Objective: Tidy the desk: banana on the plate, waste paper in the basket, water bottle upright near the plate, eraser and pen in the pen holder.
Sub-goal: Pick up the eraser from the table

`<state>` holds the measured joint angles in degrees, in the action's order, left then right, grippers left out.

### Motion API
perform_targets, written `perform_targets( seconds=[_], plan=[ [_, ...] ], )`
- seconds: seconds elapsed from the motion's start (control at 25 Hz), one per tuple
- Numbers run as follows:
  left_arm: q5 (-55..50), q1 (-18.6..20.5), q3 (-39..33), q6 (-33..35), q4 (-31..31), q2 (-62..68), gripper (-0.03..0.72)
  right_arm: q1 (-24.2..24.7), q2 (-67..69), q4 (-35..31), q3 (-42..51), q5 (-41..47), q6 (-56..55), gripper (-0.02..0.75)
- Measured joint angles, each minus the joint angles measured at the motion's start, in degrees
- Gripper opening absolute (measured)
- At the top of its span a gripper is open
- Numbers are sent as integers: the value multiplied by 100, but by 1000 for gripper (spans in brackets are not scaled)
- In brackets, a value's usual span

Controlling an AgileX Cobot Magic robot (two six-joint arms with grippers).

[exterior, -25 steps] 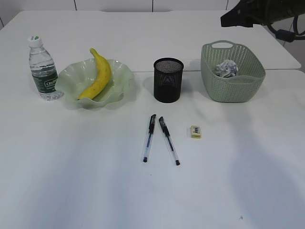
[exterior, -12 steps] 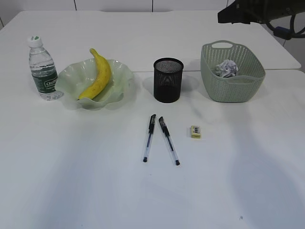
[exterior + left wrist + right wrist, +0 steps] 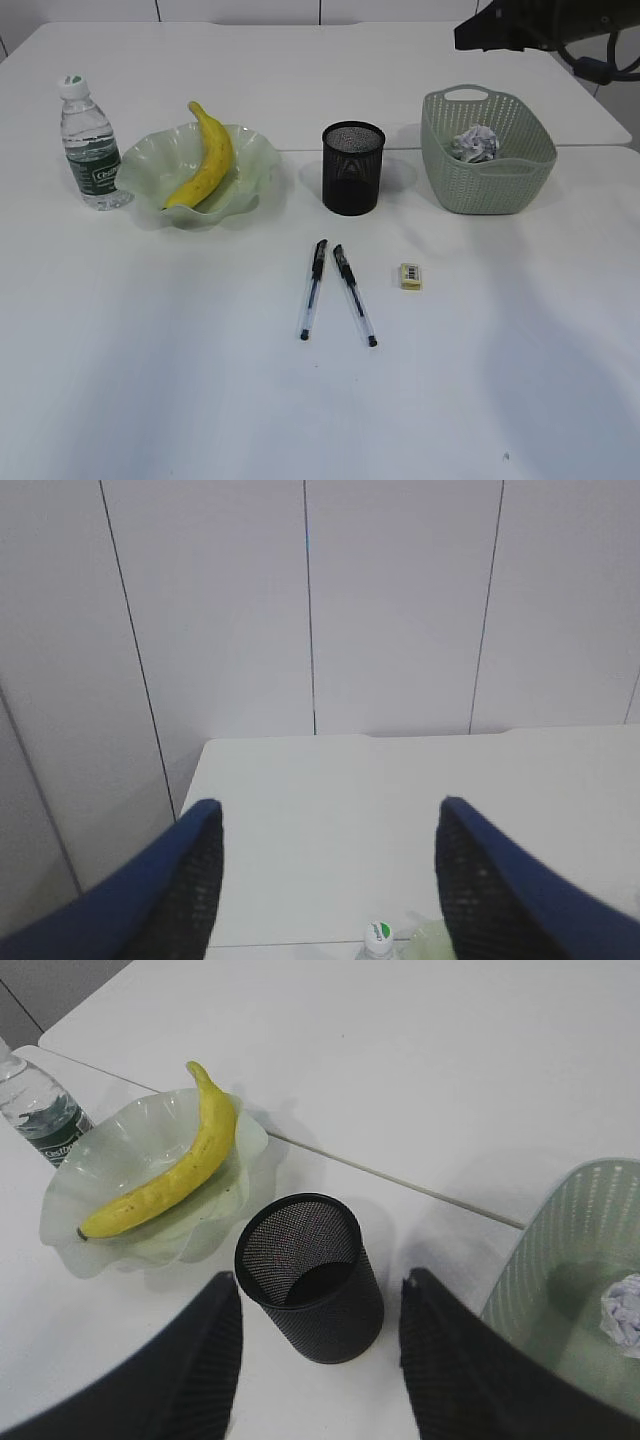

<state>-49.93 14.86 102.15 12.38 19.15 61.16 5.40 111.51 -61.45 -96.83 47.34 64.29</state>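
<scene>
On the white desk (image 3: 180, 390) the banana (image 3: 206, 158) lies in the pale green plate (image 3: 262, 165). The water bottle (image 3: 91, 145) stands upright just left of the plate. Crumpled waste paper (image 3: 474, 144) sits inside the basket (image 3: 487, 185). Two pens (image 3: 313, 288) (image 3: 356, 296) and the eraser (image 3: 410, 276) lie in front of the black pen holder (image 3: 353, 170). My right gripper (image 3: 318, 1278) hovers open and empty high up to the right of the pen holder (image 3: 312, 1290), with the banana (image 3: 170, 1175) to its left. My left gripper (image 3: 328, 805) is open and empty, raised over the bottle cap (image 3: 378, 935).
The right arm (image 3: 530, 25) shows dark at the exterior view's top right. A seam (image 3: 590, 146) crosses the tabletop behind the basket. A panelled wall (image 3: 400, 600) rises beyond the far desk edge. The basket (image 3: 560, 1260) lies right of my right fingers.
The right arm has edged slightly left at the top of the exterior view. Nothing on the desk has moved.
</scene>
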Motion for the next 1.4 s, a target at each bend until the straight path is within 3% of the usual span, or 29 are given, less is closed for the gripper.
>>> perform_targets(
  seconds=[0.64, 1.04, 1.4],
  plan=[
    [246, 0, 0, 0, 182, 295, 444, 0, 0, 0, 0, 0, 0, 385],
    [469, 0, 0, -47, 403, -808, 442, 0, 0, 0, 0, 0, 0, 385],
    [444, 0, 4, -546, 391, -1171, 442, 0, 0, -9, 0, 0, 0, 385]
  ],
)
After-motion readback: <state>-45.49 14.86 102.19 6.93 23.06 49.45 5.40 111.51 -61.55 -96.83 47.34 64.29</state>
